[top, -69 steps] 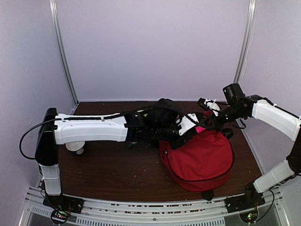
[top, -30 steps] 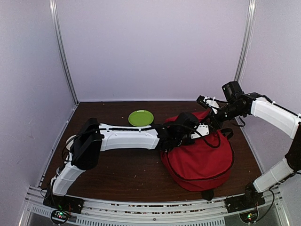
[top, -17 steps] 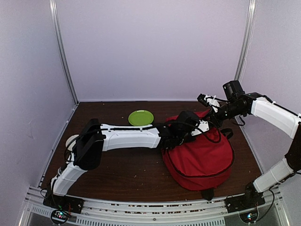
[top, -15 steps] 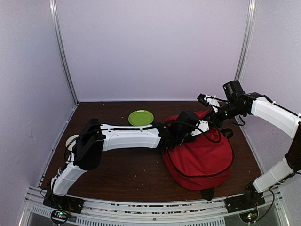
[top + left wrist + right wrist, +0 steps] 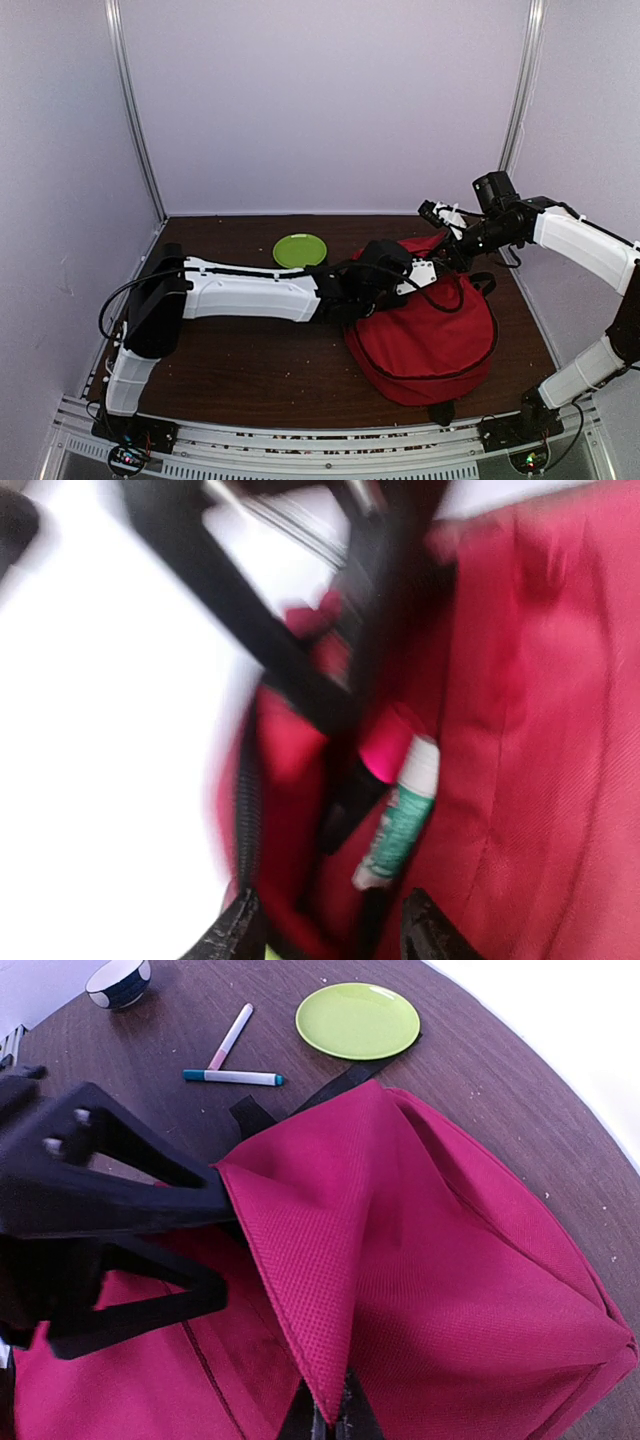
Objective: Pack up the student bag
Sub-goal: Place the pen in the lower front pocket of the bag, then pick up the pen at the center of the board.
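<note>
The red bag (image 5: 430, 335) lies on the table directly under both grippers. The right gripper (image 5: 325, 1425) is closed tight on a fold of the bag's fabric and lifts it, so the mouth stands open. The left gripper (image 5: 331, 932) is at this mouth, looking in. Its fingers are well apart and we see nothing between them. Just ahead of it, inside the bag, lies a white-and-green tube (image 5: 400, 820), touching a pink thing (image 5: 383, 758) that is too blurred to name.

We think the main danger is that the fold slips out of the right gripper. The hold is only on thin fabric, and if it slips, the fabric would fall over the left gripper and close the mouth. There is a second danger: a black band (image 5: 250, 630), perhaps a strap, crosses in front of the left gripper. The open fingers could catch it when the arm draws back, and so drag the bag or tip the tube out.

We count one bag, with one tube and one pink thing inside it. Beyond the right gripper there are two pens, a teal pen (image 5: 232, 1077) and a pink pen (image 5: 229, 1038), their ends close together. Past them are one green plate (image 5: 358, 1020) and, furthest away, one bowl (image 5: 118, 982).
</note>
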Action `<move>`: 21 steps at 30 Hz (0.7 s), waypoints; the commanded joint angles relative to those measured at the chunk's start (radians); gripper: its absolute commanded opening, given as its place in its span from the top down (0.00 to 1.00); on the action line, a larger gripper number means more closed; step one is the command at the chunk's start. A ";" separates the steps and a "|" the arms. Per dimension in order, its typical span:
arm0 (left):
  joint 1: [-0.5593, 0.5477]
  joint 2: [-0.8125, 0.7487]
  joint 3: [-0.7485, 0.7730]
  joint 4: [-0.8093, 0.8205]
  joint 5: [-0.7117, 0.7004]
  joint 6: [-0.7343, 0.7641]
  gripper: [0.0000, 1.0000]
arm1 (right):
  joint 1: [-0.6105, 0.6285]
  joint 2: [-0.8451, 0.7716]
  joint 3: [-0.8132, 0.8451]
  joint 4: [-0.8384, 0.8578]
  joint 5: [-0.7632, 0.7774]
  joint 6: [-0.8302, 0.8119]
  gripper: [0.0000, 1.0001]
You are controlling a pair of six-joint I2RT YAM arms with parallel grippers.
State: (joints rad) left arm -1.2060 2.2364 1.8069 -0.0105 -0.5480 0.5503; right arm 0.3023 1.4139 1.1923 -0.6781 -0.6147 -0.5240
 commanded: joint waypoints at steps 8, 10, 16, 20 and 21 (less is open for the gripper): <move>-0.079 -0.345 -0.128 -0.141 -0.146 -0.330 0.51 | 0.003 -0.034 0.002 0.002 -0.029 -0.001 1.00; -0.058 -0.389 -0.153 -0.252 -0.142 -0.428 0.51 | 0.003 -0.033 -0.001 0.003 -0.034 -0.002 1.00; 0.088 -0.442 -0.149 -0.595 0.045 -0.691 0.54 | 0.003 -0.031 -0.001 0.000 -0.034 -0.004 1.00; 0.190 -0.430 -0.137 -0.715 0.166 -0.762 0.56 | 0.003 -0.032 -0.006 0.002 -0.032 -0.006 1.00; 0.216 -0.418 -0.124 -0.747 0.198 -0.775 0.57 | 0.003 -0.032 -0.007 0.001 -0.033 -0.007 1.00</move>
State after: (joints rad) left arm -1.0687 1.8034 1.6665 -0.5610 -0.5037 -0.0803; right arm 0.3023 1.4117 1.1923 -0.6842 -0.6151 -0.5270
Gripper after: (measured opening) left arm 0.439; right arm 0.026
